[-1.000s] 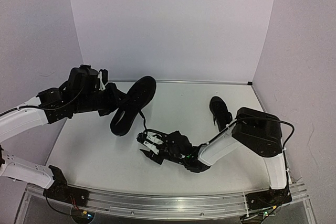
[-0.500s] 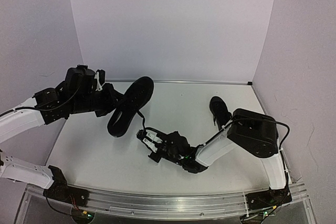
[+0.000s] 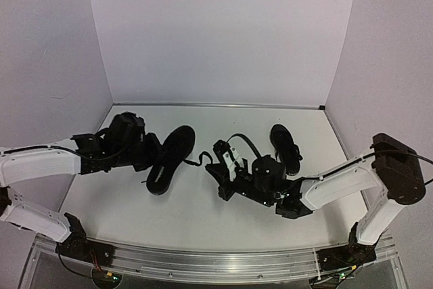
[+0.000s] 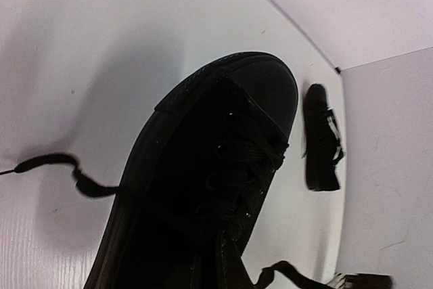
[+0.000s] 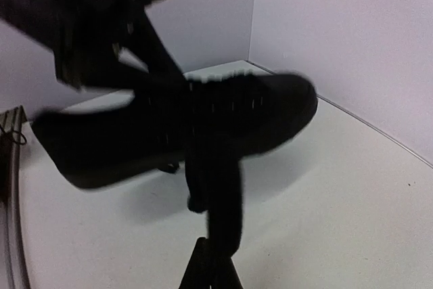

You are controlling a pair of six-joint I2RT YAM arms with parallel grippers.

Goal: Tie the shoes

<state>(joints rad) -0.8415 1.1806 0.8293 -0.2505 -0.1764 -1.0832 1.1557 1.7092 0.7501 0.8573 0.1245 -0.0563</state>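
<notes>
plainly, right gripper [image 3: 218, 162]: clamps fully shut on a thin black lace [image 5: 220, 197], pinched right at the fingertips at the bottom of the right wrist view. holds that lace stretched up and away to the first shoe [image 3: 169, 160]. blurred there, so cannot tell the amount of lace between the pads.

left gripper [image 3: 145, 151]: closed tight too, pressed against the left flank of the first shoe in the top view. grips it somewhere near the collar, exact spot hidden.

first shoe: all black, low cut, with a rounded toe cap aimed toward the back wall [image 3: 216, 32]. hangs tilted just over the left-centre of the table [image 3: 128, 214], with a soft shadow beneath it in the right wrist view. shows laces crossed loosely over the eyelets, untied. sends one lace rightward to the right gripper and trails a second lace end [image 4: 49, 163] out the opposite side in a loose curl.

second shoe [image 3: 284, 141]: same black make. lies well apart from the first, toward the back right of the table, just behind the right gripper's body, untouched by either gripper. too small to tell the state of its laces.
</notes>
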